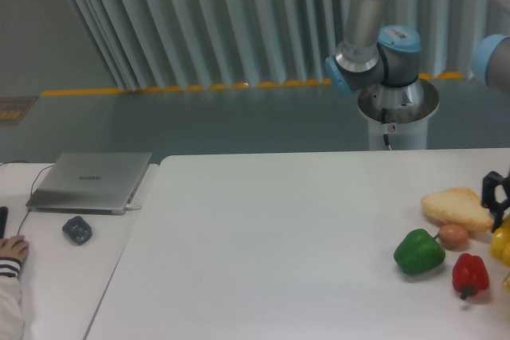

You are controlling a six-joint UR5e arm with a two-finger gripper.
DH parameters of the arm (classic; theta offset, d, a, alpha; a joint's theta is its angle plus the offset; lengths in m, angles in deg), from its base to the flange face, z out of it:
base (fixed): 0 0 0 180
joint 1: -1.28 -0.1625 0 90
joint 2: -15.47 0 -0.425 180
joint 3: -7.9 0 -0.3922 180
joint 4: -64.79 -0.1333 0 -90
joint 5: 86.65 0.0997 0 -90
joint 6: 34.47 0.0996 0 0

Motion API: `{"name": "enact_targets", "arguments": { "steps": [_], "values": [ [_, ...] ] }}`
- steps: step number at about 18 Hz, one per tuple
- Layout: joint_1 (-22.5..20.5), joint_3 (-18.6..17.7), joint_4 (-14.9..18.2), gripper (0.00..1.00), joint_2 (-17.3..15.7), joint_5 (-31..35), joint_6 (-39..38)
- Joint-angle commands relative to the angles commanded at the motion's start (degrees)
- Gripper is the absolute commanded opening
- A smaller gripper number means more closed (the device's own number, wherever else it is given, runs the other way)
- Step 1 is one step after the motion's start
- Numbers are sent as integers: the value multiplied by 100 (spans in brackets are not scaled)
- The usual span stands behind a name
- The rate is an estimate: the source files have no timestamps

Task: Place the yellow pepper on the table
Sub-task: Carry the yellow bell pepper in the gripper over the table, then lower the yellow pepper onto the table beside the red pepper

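Note:
The yellow pepper (pixel 503 246) shows at the far right edge, partly cut off by the frame, with the table (pixel 279 244) around it. My gripper (pixel 498 216) comes down onto its top with dark fingers (pixel 488 190) and looks shut on it. The pepper is right of the red pepper and below the bread slice. I cannot tell whether its underside touches the tabletop.
A green pepper (pixel 419 252), a red pepper (pixel 470 274), a small brown egg (pixel 453 236) and a bread slice (pixel 457 207) crowd the table's right side. The side desk at left holds a laptop (pixel 92 181), a mouse (pixel 77 229) and a person's hand (pixel 12 248). The arm's base (pixel 396 109) stands behind the table.

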Motion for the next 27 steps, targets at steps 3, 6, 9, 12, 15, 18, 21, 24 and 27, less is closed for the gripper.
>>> {"name": "enact_targets", "arguments": {
  "steps": [3,6,9,12,15,18,21,24,27],
  "values": [
    [263,-17,-352,41,44,9,-704],
    [510,-61,-580,41,123,53,-1091],
    [791,-79,-994,41,263,79,-1733],
    [1063,-70,-1108,41,413,534,-1901],
    [1336,-70,-1170,41,580,1333,-1875],
    [1494,-88,-1170,41,729,1836,-1962],
    [1539,-114,-1222,41,808,1907,-2260],
    [1679,-123,-1582,41,905,1916,-2612],
    [1688,-123,-1592,41,984,1934,-2665]
  ]
}}
